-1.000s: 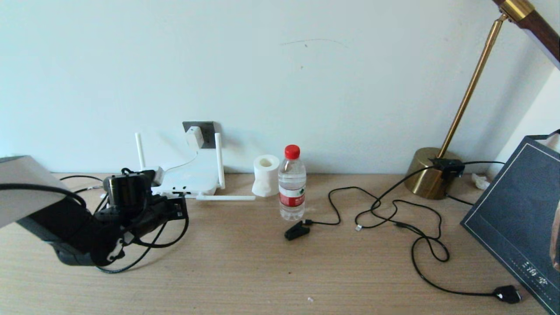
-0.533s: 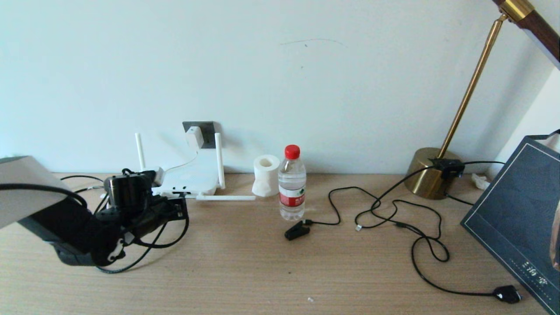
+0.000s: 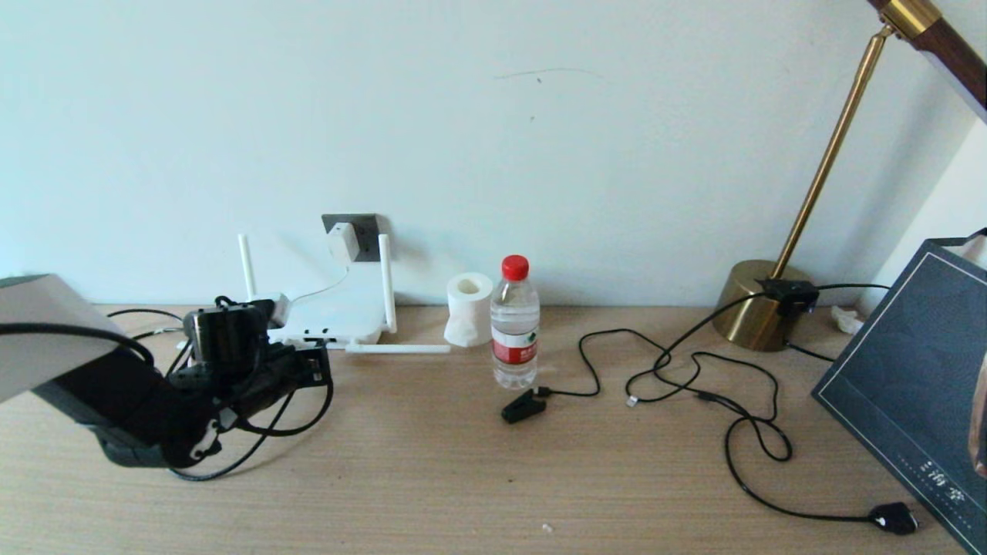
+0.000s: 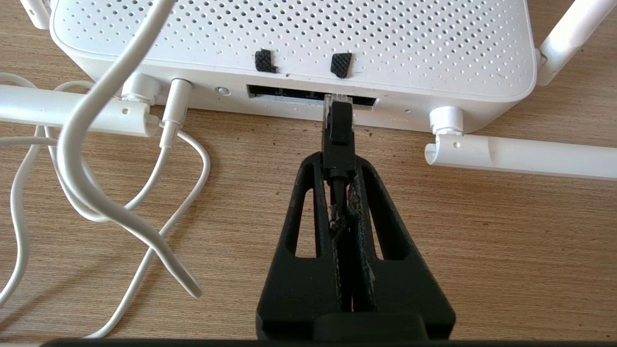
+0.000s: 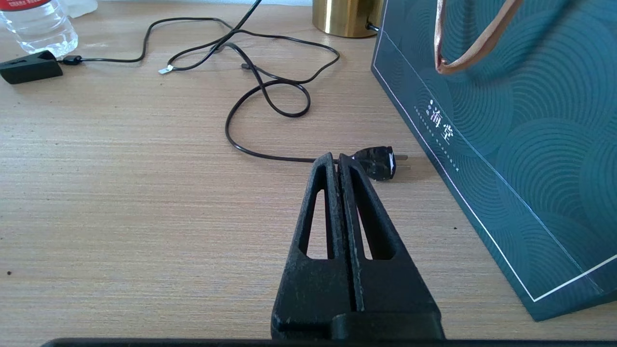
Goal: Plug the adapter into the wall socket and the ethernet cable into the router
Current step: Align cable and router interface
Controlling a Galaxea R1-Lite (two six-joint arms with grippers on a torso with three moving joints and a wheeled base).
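Nothing had shifted over the last second: the left pincer [image 4: 339, 178] stayed clamped on the ethernet cable [image 4: 338, 132], its clear tip at the router [image 4: 289, 43] port straight ahead, apparently not fully seated. The adapter [image 3: 344, 240] sat in the wall socket [image 3: 364, 228]. The right pincer [image 5: 339, 166] was closed, empty.

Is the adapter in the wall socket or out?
In. The head view shows the adapter seated against the wall socket, off the table, its white cord hanging down toward the router.

Router [image 3: 331, 316] below wall socket [image 3: 361, 231], adapter [image 3: 343, 241] in it; bottle [image 3: 514, 324] right.
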